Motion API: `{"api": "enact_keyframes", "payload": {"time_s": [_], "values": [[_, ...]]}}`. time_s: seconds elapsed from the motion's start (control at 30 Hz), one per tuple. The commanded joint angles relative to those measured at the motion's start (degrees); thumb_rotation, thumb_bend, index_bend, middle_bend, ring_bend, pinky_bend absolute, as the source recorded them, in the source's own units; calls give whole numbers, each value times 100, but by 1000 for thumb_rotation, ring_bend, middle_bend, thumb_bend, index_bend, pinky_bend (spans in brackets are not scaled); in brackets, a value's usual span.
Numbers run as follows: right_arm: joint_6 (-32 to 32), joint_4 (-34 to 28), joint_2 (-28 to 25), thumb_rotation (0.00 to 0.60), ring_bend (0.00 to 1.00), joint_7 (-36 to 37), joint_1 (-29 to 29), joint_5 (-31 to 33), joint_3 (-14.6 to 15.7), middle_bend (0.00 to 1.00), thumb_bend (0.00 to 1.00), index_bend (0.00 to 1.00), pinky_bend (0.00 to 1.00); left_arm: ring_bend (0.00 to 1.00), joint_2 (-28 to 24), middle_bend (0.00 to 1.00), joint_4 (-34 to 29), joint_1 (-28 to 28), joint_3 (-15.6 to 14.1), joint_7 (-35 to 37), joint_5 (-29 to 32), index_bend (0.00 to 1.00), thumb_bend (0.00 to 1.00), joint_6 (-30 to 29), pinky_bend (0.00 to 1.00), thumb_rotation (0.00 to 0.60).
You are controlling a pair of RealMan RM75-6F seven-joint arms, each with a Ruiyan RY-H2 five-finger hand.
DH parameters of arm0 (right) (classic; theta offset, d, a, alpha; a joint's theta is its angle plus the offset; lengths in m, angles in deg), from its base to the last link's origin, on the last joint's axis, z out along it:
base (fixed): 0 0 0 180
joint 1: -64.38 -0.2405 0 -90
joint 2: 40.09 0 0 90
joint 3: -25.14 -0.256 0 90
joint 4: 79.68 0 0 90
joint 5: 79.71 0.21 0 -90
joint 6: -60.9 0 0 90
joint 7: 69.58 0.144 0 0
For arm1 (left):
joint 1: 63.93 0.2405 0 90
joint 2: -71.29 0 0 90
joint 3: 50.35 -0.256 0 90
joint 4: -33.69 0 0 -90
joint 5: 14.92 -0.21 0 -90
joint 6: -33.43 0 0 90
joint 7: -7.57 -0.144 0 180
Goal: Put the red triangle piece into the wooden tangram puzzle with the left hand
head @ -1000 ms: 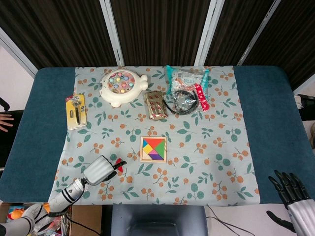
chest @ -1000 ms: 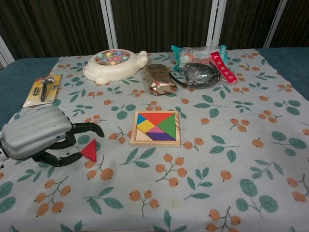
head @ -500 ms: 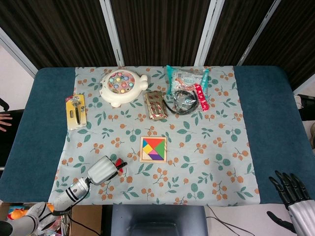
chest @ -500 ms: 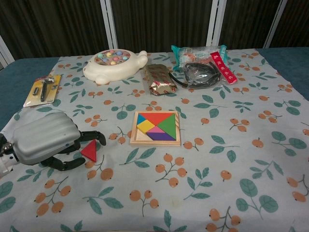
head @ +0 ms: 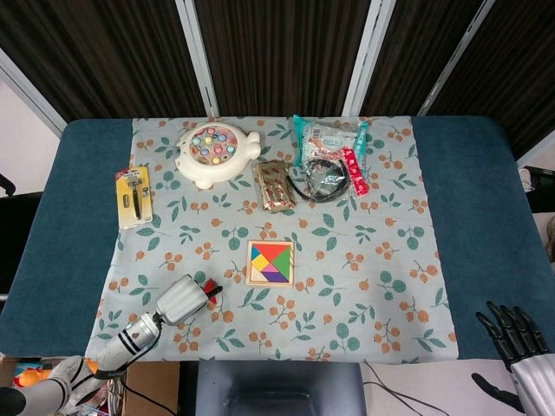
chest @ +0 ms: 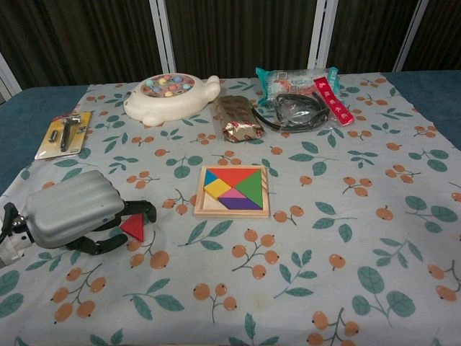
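The red triangle piece point(chest: 133, 228) point(head: 211, 289) lies flat on the floral cloth, left of the wooden tangram puzzle point(chest: 233, 192) point(head: 270, 263). My left hand point(chest: 72, 213) point(head: 180, 299) rests low on the cloth beside it. Its dark fingers point(chest: 137, 210) curl over the triangle's far side, and another digit lies along its near side. Whether they press on the piece does not show. The puzzle tray holds several coloured pieces, with bare wood at its lower left corner. My right hand point(head: 512, 334) hangs off the table's near right corner, fingers spread and holding nothing.
Along the far side stand a white fishing toy point(chest: 171, 95), a gold packet point(chest: 239, 119), and a snack bag with a black cable point(chest: 299, 108). A yellow tool card point(chest: 63, 133) lies at the far left. Blue table surface point(head: 477, 199) flanks the cloth.
My left hand sank lower, and its fingers drew in closer around the red triangle. The triangle and the puzzle stayed put.
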Motion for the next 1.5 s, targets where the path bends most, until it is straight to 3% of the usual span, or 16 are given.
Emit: {"api": "enact_keyframes", "payload": {"time_s": [0.03,0.9,1.3,1.5], "values": [[13,4,-3,600,0,9,4,-8,3,0,149,0,0,1000,0,1000,-37,-21,-4,-78,41,380,358,38,1000,600],[66,71,19,600,0,56,22,-24,-5,0,150,0,0,1000,-124,1000,-534,-9,16,-211,354,620,350,16,1000,600],[30,45,4,600,0,18,1,-59,7,0,150,0,0,1000,-624,1000,-2290,-12,517,-526,1196,623,356,454,1000,600],[61,70,-7,600,0,62,-5,-93,14,0,150,0,0,1000,-749,1000,-3260,-36,858,-1621,1937,615,357,887,1000,600]]}}
